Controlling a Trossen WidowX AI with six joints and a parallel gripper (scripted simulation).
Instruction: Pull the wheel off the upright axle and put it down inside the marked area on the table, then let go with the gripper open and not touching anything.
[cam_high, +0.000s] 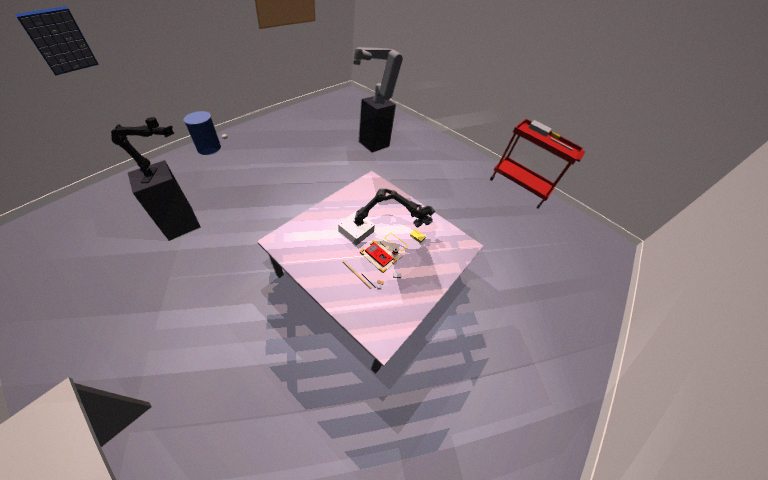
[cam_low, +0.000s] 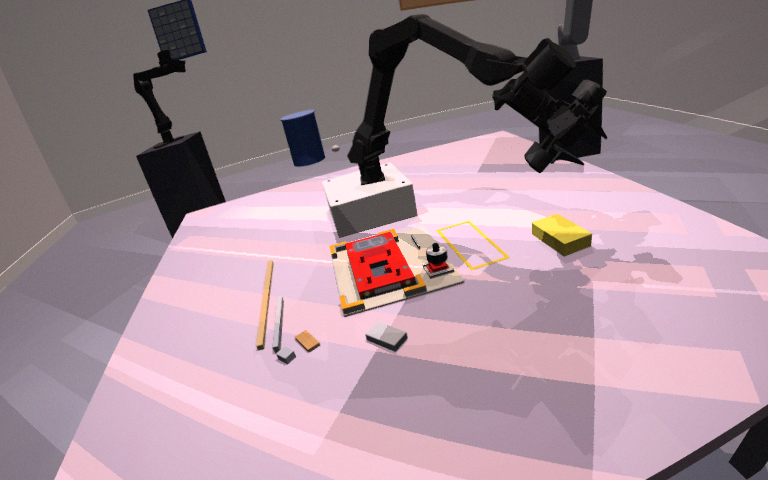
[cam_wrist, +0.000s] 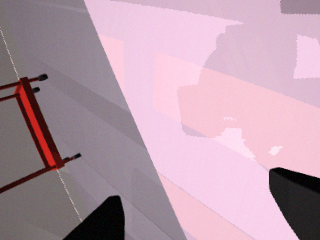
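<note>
The black parallel jaws are standing partly apart, holding nothing, hanging high above the pink striped table beyond the yellow rectangular block. Judged step: approach. The small black wheel is sitting on its upright axle over a red square base, just beside the yellow-outlined marked area. The next move calls for descending over the wheel, jaws straddling its smooth round rim.
</note>
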